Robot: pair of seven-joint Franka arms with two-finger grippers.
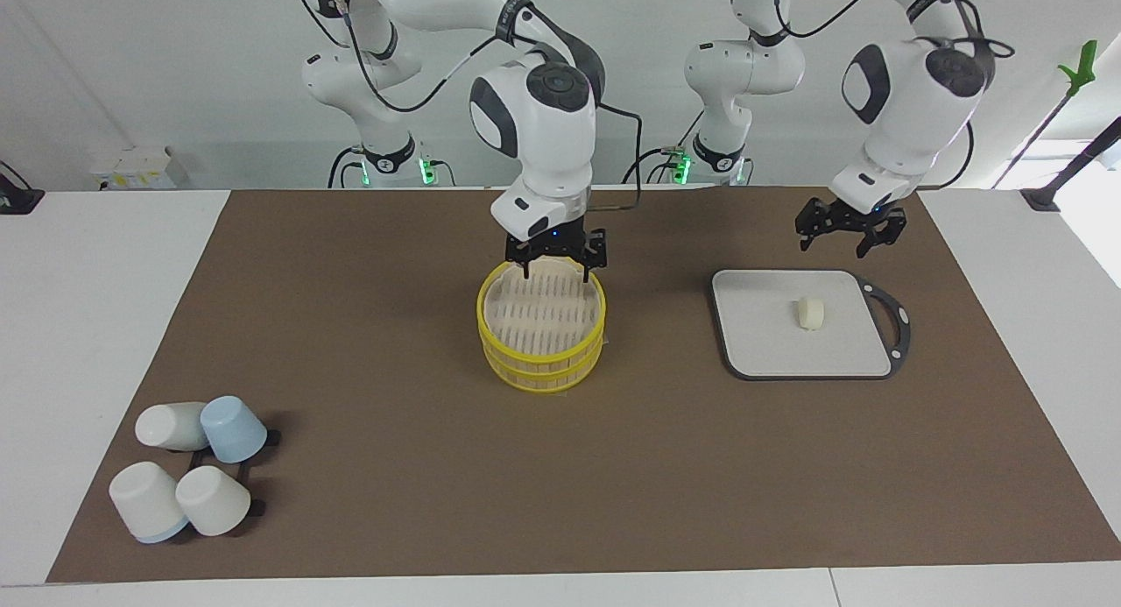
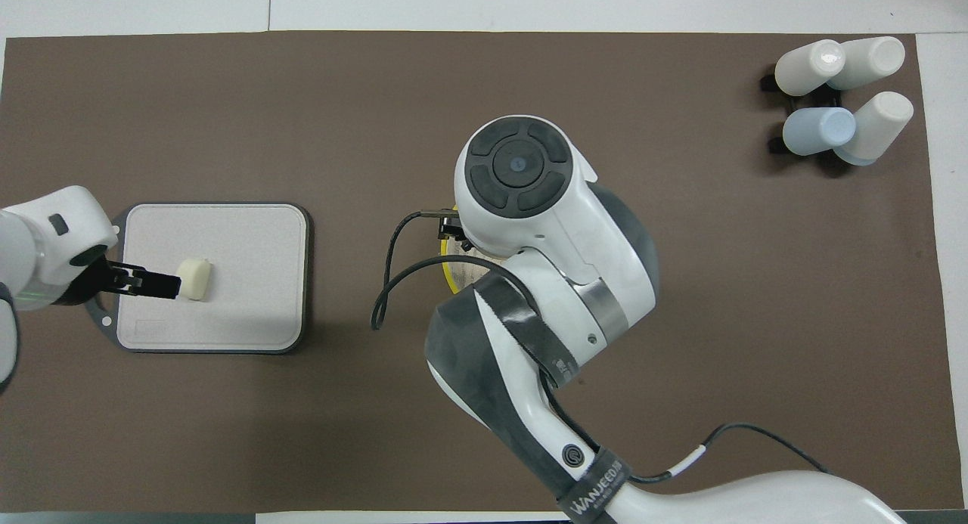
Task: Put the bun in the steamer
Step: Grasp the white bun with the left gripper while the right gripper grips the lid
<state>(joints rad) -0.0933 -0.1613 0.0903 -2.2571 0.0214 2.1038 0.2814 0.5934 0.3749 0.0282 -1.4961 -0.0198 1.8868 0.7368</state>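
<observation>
We lower our splayed right gripper toward the round yellow-rimmed slatted steamer lid. Our left gripper, spread and empty, hovers over the grey board, short of the small cream-white bun.

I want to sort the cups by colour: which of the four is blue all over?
The blue cup, the one of the four cups standing nearest the steamer. The other three are white, one with a blue rim.

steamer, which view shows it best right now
The facing view: the steamer shows whole, yellow rim and slatted top, with the right gripper open above its rim. In the overhead view the right arm covers nearly all of it; only a yellow sliver shows.
</observation>
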